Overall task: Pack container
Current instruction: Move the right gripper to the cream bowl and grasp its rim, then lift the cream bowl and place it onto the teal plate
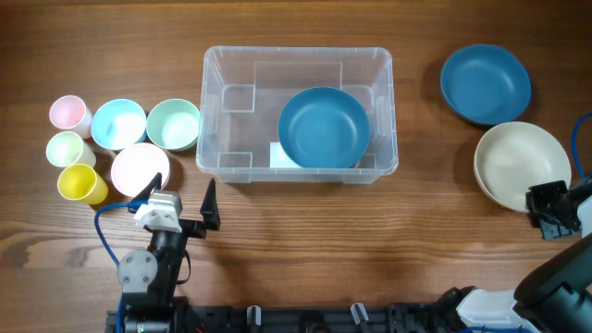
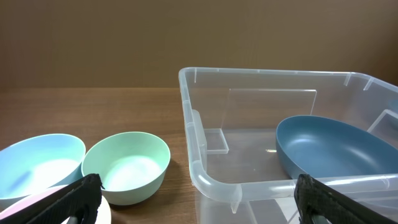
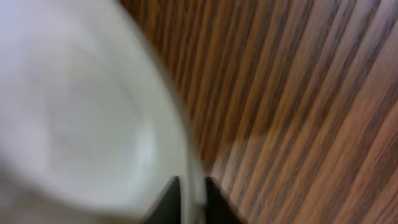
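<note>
The clear plastic container [image 1: 301, 111] stands at the table's middle with a blue bowl [image 1: 324, 128] inside it; both also show in the left wrist view, the container [image 2: 211, 180] with the blue bowl [image 2: 336, 149] in it. My right gripper [image 1: 546, 211] is shut on the rim of a cream bowl [image 1: 518, 165] at the right; the right wrist view is blurred and shows the fingers [image 3: 191, 199] pinching that rim [image 3: 74, 124]. My left gripper [image 1: 185, 199] is open and empty, in front of the container's left corner.
A second blue bowl [image 1: 485, 83] sits at the back right. At the left are a green bowl [image 1: 173, 124], a light blue bowl [image 1: 118, 123], a white bowl [image 1: 141, 168], and pink [image 1: 68, 113], pale green [image 1: 67, 148] and yellow [image 1: 80, 183] cups.
</note>
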`<state>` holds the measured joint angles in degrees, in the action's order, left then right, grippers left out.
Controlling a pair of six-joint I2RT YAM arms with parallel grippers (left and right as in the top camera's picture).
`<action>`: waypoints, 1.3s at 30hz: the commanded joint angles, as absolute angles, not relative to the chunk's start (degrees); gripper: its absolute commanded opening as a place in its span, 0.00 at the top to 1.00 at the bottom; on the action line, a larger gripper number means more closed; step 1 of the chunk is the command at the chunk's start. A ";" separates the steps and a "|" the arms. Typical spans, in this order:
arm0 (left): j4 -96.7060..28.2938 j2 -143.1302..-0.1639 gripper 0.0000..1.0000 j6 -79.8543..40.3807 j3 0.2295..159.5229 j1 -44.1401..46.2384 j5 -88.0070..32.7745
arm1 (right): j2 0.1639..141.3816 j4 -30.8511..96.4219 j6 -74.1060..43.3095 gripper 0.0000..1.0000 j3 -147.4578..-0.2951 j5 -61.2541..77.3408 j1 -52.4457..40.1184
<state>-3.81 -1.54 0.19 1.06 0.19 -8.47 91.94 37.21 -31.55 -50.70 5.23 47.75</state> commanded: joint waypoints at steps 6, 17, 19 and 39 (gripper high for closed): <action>-3.62 -1.26 0.00 1.08 0.47 -0.01 -9.17 | 92.88 38.68 -31.48 0.96 -50.24 6.13 47.86; -3.62 -1.26 0.00 1.08 0.47 -0.01 -9.17 | 80.62 41.82 -21.41 0.96 -50.26 15.16 47.22; -3.62 -1.26 0.00 1.08 0.47 -0.01 -9.17 | 75.83 41.67 -20.23 0.96 -50.50 17.04 45.95; -3.62 -1.23 0.00 1.08 0.47 -0.01 -9.17 | 55.07 34.92 -8.40 0.96 -65.67 26.68 10.68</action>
